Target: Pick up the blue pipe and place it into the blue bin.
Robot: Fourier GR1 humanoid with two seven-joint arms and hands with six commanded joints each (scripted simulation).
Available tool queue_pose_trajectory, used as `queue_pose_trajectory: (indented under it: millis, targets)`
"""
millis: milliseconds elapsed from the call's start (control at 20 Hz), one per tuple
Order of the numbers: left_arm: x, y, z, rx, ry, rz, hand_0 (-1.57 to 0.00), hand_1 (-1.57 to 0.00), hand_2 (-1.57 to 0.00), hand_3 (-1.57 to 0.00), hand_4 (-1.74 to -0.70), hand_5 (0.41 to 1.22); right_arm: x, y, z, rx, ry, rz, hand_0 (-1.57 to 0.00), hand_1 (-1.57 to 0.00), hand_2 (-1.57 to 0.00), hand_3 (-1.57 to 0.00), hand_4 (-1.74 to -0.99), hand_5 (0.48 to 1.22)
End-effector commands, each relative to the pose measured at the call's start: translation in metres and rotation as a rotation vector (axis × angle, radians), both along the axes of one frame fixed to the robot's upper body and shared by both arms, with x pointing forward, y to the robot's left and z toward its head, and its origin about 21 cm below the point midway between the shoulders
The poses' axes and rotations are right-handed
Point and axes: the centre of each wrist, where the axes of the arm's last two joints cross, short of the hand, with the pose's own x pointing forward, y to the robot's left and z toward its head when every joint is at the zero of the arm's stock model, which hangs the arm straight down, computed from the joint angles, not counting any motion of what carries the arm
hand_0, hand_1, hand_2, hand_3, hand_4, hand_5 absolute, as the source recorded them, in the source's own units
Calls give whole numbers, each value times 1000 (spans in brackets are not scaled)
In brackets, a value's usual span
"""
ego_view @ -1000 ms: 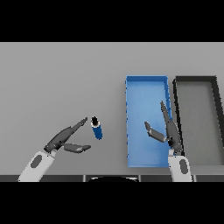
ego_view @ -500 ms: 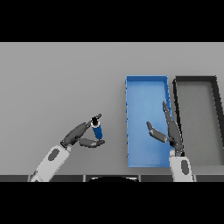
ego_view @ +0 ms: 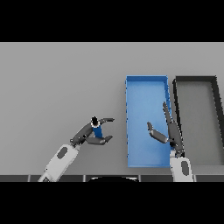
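Left hand (ego_view: 89, 134) is curling its dark fingers and thumb around the blue pipe (ego_view: 96, 130), a short smooth cylinder with a black cap, standing roughly upright on the matte grey table (ego_view: 57, 83), well left of the bins. Right hand (ego_view: 168, 132) is hovering over the right side of the blue bin (ego_view: 146, 83), fingers straight and relaxed, thumb spread, holding nothing. That bin is a shallow rectangular tray with thin walls; a dark grey bin (ego_view: 195, 79) of similar shape is sitting just beside it.
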Motion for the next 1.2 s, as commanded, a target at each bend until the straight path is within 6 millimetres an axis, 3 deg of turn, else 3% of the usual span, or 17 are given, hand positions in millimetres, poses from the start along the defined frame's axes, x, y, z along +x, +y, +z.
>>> queue_pose_trajectory:
  millis: [0,100,250,400,700,950,1150]
  targets:
    - [-3,-2,-2,-40,8,8,-125,-319,-485,-535,-1281,735,1,0,0,1,2,-6,1,1,1,1,-1220,656]
    - [-3,-4,-2,-55,13,19,-602,-752,-865,-908,-1439,910,0,-4,-1,-4,1,-12,1,1,1,1,-1219,657]
    - [-5,-13,-1,-60,12,-3,-1075,-1151,-1210,-1194,-1580,1062,-1,-1,-1,16,6,-3,1,1,1,1,-1233,660]
    - [-7,-14,1,-46,-34,1,-1317,-1356,-1386,-1378,-1513,1139,2,3,0,17,6,1,1,1,1,1,-1222,646]
    - [-6,-28,26,-151,-155,-6,-1504,-1515,-1522,-1520,-1471,1200,3,0,-2,31,23,2,1,1,1,1,-1229,633]
    - [1,-40,64,-202,-213,-66,-1549,-1553,-1555,-1554,-1466,1214,9,0,1,-13,21,-9,1,1,1,1,-1194,642]
    - [-2,-45,82,-202,-233,-116,-1562,-1563,-1564,-1564,-1467,1218,4,-3,2,-30,4,-10,1,1,1,1,-1161,644]
